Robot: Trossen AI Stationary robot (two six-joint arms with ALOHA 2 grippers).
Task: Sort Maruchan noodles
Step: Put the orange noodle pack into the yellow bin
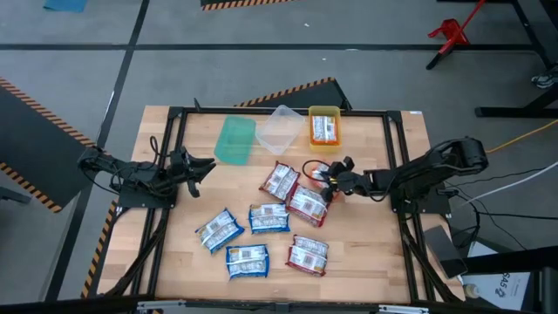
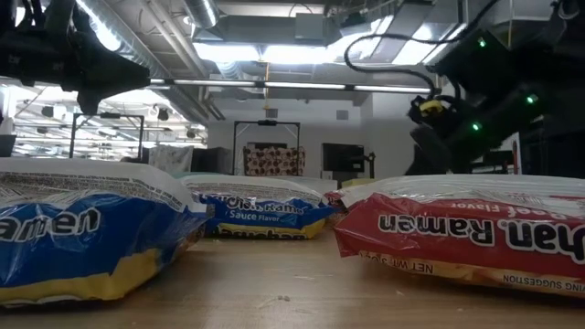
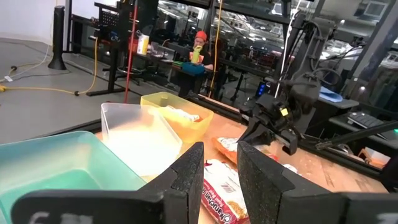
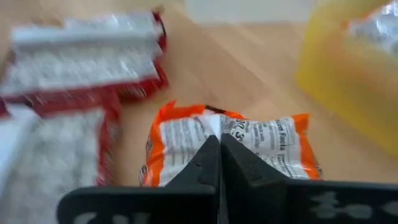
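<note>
An orange noodle packet (image 4: 249, 140) lies on the wooden table in front of the yellow bin (image 1: 324, 126), which holds another orange packet. My right gripper (image 4: 219, 142) is shut on it; the high view shows that gripper (image 1: 330, 180) right of the table's middle. Red packets (image 1: 305, 205) and blue packets (image 1: 268, 218) lie flat across the middle and near part. My left gripper (image 3: 221, 180) stays open and level at the table's left (image 1: 205, 166), holding nothing. My right gripper pinches the orange packet's wrapper at the raised seam across the middle of its back between its two shut fingers. The fingers slant down from the table's right side. The wrapper puckers where they meet. Whether the packet is off the table I cannot tell.
A green bin (image 1: 234, 139) and a clear bin (image 1: 279, 129) stand left of the yellow one along the far edge. A black frame (image 1: 397, 166) rims the table. Bare wood shows at the near right (image 1: 366, 244).
</note>
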